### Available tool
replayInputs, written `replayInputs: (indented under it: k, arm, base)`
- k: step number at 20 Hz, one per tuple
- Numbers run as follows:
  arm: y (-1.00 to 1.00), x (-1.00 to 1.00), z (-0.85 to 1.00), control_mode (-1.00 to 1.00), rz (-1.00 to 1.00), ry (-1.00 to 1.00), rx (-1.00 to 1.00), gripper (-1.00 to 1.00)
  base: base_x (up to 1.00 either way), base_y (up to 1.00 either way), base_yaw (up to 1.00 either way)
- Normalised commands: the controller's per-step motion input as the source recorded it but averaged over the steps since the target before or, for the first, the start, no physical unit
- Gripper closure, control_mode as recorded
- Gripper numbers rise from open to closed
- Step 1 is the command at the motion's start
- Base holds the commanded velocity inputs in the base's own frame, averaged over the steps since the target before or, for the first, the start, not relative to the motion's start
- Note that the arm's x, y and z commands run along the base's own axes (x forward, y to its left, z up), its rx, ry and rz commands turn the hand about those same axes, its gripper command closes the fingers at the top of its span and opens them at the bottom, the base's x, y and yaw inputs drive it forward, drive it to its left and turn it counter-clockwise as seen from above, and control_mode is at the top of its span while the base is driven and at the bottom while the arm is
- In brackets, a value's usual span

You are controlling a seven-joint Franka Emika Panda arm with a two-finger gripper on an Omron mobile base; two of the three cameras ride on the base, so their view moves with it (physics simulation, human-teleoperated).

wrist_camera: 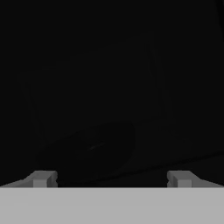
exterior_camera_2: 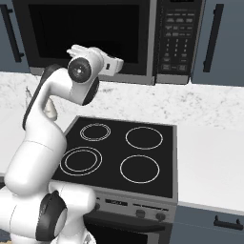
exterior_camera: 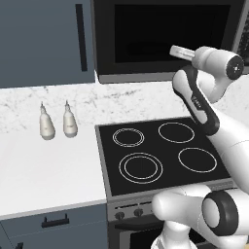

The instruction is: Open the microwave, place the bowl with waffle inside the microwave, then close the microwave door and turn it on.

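The black microwave hangs above the cooktop with its keypad strip at the right. The microwave door is shut flat against the front. My arm is raised, and the gripper is held close in front of the dark glass, near the door's lower edge. In the hand view the gripper is open, with the fingertips wide apart and nothing between them. Behind the glass there is a faint dark oval. The bowl is out of view.
A black four-ring cooktop lies below the arm, with oven knobs along its front. Two pale bottles stand on the white counter at the left. Blue-grey cabinet doors with black handles flank the microwave.
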Motion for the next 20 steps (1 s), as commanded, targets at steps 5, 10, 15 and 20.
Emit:
replayInputs:
  k: [5,10,15,20]
  arm:
    - [0.0,0.06,0.0,-1.0,0.01,0.0,0.0,-1.0]
    - [0.0,0.21,0.0,-1.0,0.0,0.0,0.0,-1.0]
    - [0.0,0.13,0.0,-1.0,0.0,0.0,0.0,-1.0]
    - [-0.12,-0.47,0.18,-1.0,0.0,-0.03,0.0,-1.0]
  base:
    - [0.0,0.0,0.0]
    - [0.0,0.0,0.0]
    - [0.0,0.0,0.0]
    - [0.0,0.0,0.0]
